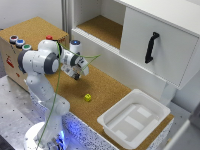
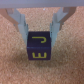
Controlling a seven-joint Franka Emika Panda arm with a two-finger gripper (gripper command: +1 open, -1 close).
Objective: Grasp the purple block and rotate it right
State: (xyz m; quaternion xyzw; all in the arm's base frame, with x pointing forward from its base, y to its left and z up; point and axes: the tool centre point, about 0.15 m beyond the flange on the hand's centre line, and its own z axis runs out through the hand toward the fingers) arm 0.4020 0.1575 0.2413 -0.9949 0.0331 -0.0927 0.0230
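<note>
Closed jaws grip the purple block (image 2: 38, 46), its yellow letters lying sideways.

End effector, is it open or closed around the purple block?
Closed. In the wrist view the end effector has its fingers pressed against either side of the purple block.

Cork-topped table (image 1: 107, 90) carries a small yellow block (image 1: 87, 97); a white tray (image 1: 134, 117) sits well apart from that block.
</note>
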